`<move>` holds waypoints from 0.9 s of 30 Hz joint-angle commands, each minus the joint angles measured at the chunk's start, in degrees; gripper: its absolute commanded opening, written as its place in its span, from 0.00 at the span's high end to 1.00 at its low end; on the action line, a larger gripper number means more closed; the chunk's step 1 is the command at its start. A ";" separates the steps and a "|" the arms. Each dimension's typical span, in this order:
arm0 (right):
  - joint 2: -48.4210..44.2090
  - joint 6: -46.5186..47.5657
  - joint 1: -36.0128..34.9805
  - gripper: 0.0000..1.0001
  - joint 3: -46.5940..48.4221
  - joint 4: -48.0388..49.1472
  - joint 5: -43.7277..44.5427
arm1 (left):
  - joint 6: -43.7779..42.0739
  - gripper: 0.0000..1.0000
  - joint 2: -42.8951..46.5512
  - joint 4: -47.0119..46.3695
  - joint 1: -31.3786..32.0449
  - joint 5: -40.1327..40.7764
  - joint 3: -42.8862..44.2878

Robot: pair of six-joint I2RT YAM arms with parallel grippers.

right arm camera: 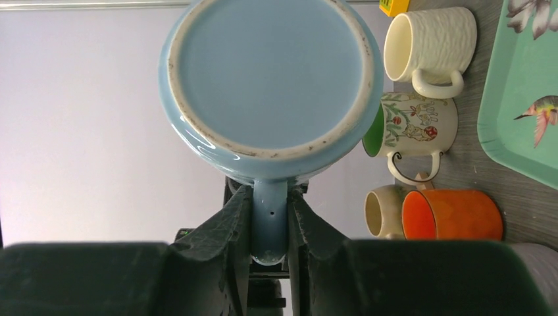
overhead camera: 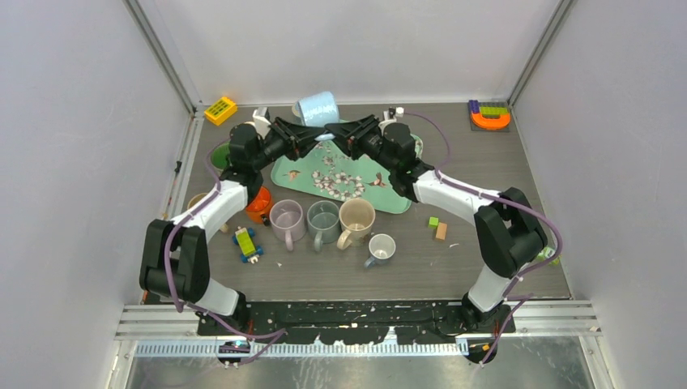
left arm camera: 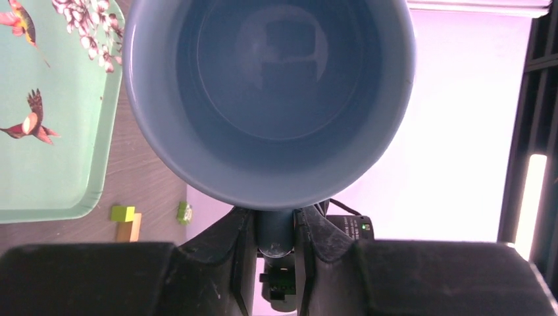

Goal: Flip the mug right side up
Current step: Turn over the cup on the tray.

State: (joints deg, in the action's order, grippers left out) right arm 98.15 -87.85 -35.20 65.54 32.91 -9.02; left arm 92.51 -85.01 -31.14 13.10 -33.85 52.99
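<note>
- We are holding the mug (overhead camera: 317,108) in the air between our two arms, near the far edge of the tray (overhead camera: 397,201) and clear of the table (overhead camera: 486,243).
- The mug is lying on its side, with its mouth facing our left arm and its base facing our right arm. Its handle is pointing toward both claws.
- Our left gripper (left arm camera: 275,230) is pinching the handle, its fingers nearly closed and pressing on either side of it.
- Our right gripper (right arm camera: 270,224) is clamping the same handle from the opposite side, its jaws nearly shut on it.
- A row of mugs (overhead camera: 323,220) is standing upright just beside the tray's near edge, and an orange mug (overhead camera: 259,204) is standing upright to their left.
</note>
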 commanded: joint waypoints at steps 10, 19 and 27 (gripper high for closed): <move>-7.50 14.02 1.24 0.40 3.06 -12.49 -4.08 | -22.78 1.00 3.34 21.04 -0.36 3.31 16.07; -11.37 22.36 3.21 0.16 4.68 -24.26 -2.54 | -32.60 1.00 5.91 33.15 -0.27 6.30 20.66; -13.57 29.61 7.88 0.04 7.71 -34.59 -1.89 | -39.97 1.00 12.27 45.86 0.38 8.19 22.79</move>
State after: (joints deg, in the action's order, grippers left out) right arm 87.22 -63.83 -29.39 69.56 3.66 -11.64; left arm 58.19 -80.66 14.20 13.06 -25.54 70.94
